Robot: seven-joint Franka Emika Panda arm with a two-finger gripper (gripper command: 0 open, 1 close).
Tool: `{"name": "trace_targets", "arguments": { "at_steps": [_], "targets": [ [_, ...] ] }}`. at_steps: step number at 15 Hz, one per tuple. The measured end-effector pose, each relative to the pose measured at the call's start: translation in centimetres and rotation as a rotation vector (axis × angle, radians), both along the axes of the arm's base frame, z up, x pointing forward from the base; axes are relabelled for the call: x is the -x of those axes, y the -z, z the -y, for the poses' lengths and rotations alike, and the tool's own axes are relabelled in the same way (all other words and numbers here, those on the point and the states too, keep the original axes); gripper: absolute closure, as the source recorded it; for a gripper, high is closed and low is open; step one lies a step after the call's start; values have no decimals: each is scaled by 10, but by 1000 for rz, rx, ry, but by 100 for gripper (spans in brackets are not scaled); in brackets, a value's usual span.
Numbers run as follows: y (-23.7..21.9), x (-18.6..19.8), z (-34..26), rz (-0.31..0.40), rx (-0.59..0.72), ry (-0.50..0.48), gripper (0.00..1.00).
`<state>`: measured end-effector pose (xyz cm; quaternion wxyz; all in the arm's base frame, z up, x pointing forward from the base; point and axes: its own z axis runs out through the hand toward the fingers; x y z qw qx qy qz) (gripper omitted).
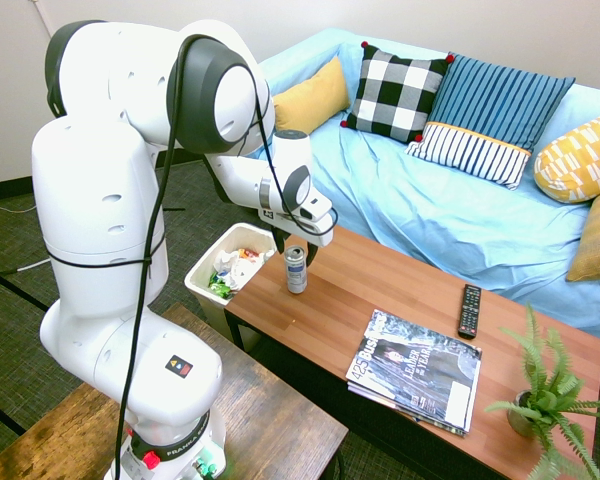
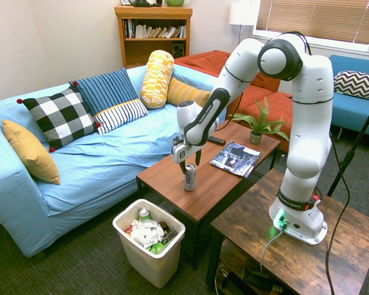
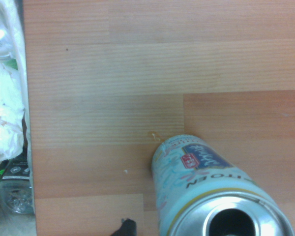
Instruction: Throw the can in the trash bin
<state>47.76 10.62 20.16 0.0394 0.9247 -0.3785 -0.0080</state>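
We see the slim silver-grey metal drink can standing upright on the reddish-brown wooden coffee table, near the table's end that lies closest to the white rectangular plastic trash bin. The white arm's two-finger gripper hangs directly over the can, its dark fingers reaching down around the can's top; from the second exterior view they look parted on either side of the rim, and they are spread free of the can, not pinching it. In the wrist view the can fills the lower right, its opened top showing a dark drinking hole and its pale label carrying a blue patch with print, while the wood grain of the table fills most of the picture. The bin stands on the dark carpet just beside the table's end, holding crumpled white paper, green wrappers and another can. Further along the table lie a glossy magazine, a black remote control and a small green potted fern. Behind the table stands a sofa under a light blue cover with a black-and-white checked cushion on it.
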Motion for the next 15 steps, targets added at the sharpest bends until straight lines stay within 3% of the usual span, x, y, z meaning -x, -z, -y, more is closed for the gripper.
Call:
{"name": "trace_targets", "arguments": {
  "at_steps": [1,15],
  "targets": [
    [3,0,-1,-4,2,-2,100],
    [7,-8,4,-6,-1,24,100]
  ]
}}
